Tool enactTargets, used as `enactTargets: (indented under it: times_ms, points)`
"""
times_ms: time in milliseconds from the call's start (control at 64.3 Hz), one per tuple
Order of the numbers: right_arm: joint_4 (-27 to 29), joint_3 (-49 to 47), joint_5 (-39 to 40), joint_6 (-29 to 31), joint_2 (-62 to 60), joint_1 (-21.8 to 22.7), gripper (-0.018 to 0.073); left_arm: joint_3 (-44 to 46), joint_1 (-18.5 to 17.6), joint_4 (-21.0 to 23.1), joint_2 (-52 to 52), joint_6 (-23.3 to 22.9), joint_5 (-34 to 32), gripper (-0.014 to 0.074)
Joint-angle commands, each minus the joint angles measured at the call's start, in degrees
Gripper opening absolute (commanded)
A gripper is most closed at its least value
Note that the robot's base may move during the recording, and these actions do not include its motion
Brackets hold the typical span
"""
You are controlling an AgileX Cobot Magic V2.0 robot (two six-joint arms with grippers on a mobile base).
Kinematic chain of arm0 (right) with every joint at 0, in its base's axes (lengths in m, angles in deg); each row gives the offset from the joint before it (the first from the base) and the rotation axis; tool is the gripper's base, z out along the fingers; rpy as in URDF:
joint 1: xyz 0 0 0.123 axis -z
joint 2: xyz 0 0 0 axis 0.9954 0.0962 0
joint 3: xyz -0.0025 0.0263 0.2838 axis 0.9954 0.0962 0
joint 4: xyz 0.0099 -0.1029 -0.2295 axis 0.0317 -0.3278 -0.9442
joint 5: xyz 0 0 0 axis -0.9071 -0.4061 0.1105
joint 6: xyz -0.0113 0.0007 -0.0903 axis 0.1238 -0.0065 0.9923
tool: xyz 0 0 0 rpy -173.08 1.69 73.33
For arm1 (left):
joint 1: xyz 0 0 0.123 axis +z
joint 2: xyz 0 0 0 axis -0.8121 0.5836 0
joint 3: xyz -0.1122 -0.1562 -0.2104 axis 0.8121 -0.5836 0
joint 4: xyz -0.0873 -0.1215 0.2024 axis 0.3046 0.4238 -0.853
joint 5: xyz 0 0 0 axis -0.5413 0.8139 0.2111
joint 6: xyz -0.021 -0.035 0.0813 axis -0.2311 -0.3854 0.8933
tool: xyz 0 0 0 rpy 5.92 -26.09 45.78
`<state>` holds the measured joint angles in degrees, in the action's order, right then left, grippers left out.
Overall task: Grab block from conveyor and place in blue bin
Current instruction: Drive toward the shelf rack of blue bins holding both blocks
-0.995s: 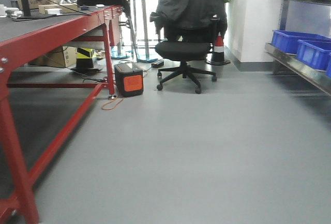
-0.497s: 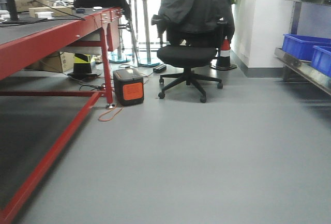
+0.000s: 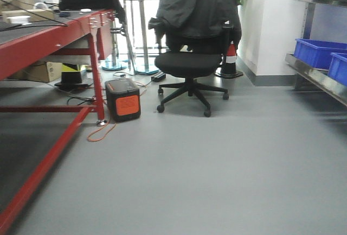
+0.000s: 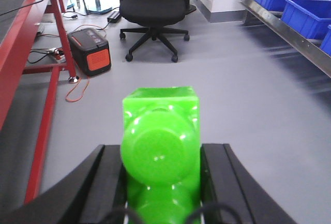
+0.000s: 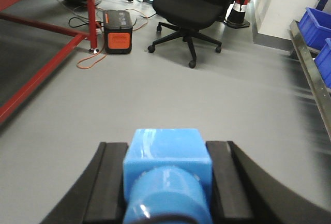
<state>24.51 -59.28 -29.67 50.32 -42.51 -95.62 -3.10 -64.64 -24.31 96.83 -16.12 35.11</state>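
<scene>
A bright green block (image 4: 161,141) sits between the black fingers of my left gripper (image 4: 161,149), which is shut on it above the grey floor. My right gripper (image 5: 166,149) is shut on a light blue block (image 5: 166,164), also above the floor. The conveyor (image 3: 51,37), a dark belt on a red frame, runs along the left side and also appears in the left wrist view (image 4: 20,43). Blue bins (image 3: 319,50) stand on a steel shelf at the far right, and they show in both wrist views (image 4: 310,14) (image 5: 316,19). Neither gripper shows in the front view.
A black office chair (image 3: 188,61) draped with a dark jacket stands ahead. Near the conveyor leg sit a black-and-orange box (image 3: 123,100) and a loose orange cable (image 3: 100,132). A traffic cone (image 3: 230,58) stands by the white wall. The steel shelf (image 3: 320,86) edges the right side.
The view has shifted: the conveyor frame has slid toward the left edge, and the orange box has moved left and lower in the picture. The chair looks slightly nearer.
</scene>
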Motion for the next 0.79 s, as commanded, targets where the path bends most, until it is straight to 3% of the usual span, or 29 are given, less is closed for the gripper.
enactTargets:
  times_ms: [0, 777]
  points:
    - [-0.36, -0.51, 1.38, 0.16, -0.19, -0.20, -0.0153, 0.28, -0.40, 0.11, -0.26, -0.32, -1.21, -0.0111]
    - [-0.36, -0.51, 1.38, 0.16, -0.19, -0.20, -0.0153, 0.28, -0.40, 0.11, -0.26, -0.32, -1.21, -0.0111]
